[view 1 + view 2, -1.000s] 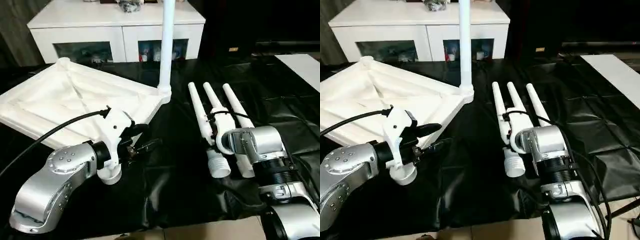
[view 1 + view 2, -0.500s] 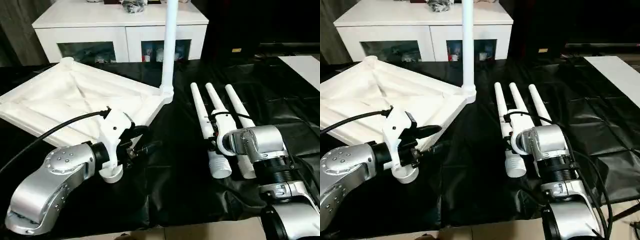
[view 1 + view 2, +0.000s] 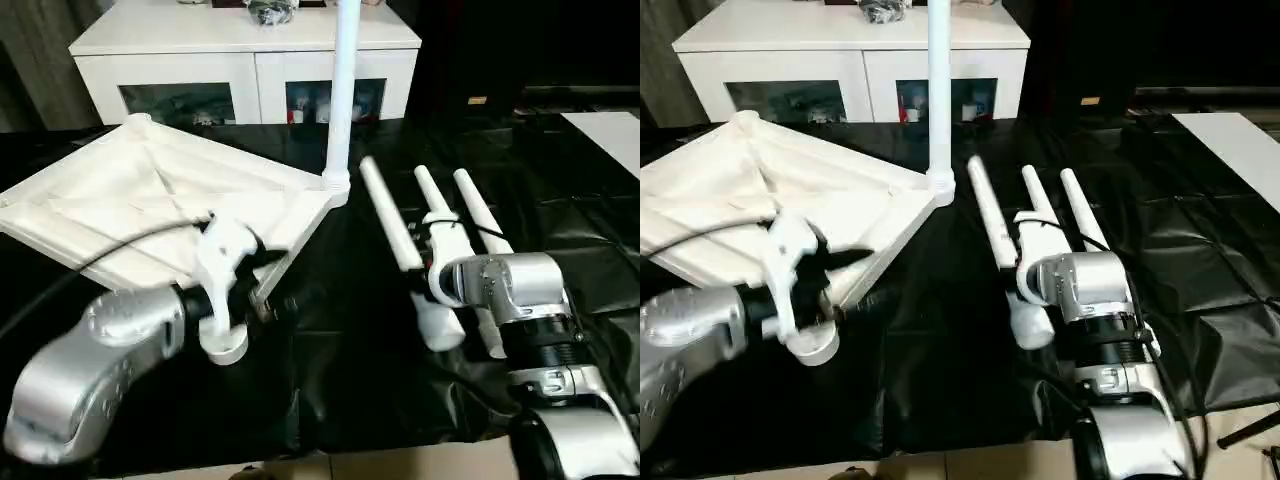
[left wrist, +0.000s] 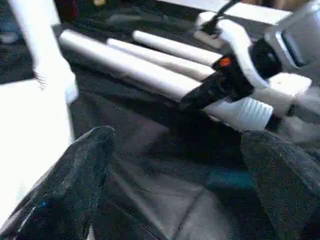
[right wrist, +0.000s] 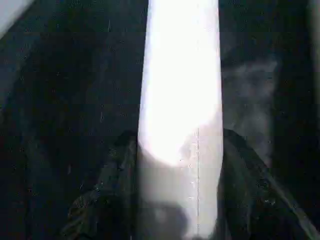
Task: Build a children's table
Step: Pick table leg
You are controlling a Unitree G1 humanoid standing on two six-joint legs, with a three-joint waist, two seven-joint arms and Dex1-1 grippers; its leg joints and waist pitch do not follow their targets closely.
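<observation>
The children's table top (image 3: pixel 130 200) lies upside down at the left, with one white leg (image 3: pixel 345 90) standing upright in its right-hand corner. Three loose legs lie on the black sheet to the right. My right gripper (image 5: pixel 180 150) is shut on the leftmost leg (image 3: pixel 385 215), which is slanted away from the other two legs (image 3: pixel 432 195) (image 3: pixel 478 210). Black fingers (image 5: pixel 115 170) press both sides of it. My left gripper (image 4: pixel 175 145) hovers by the top's near edge, open, with nothing between its fingers (image 4: pixel 85 165). The held leg (image 4: pixel 125 65) shows ahead of it.
A white cabinet with glass doors (image 3: pixel 245 60) stands behind the table top. A crinkled black sheet (image 3: pixel 350 370) covers the work surface. A white board (image 3: pixel 610 135) lies at the far right, and a beige tiled floor shows along the front.
My right gripper has closed on the leftmost loose leg and swung its tip to the left, away from the other two. My left gripper has opened wider.
</observation>
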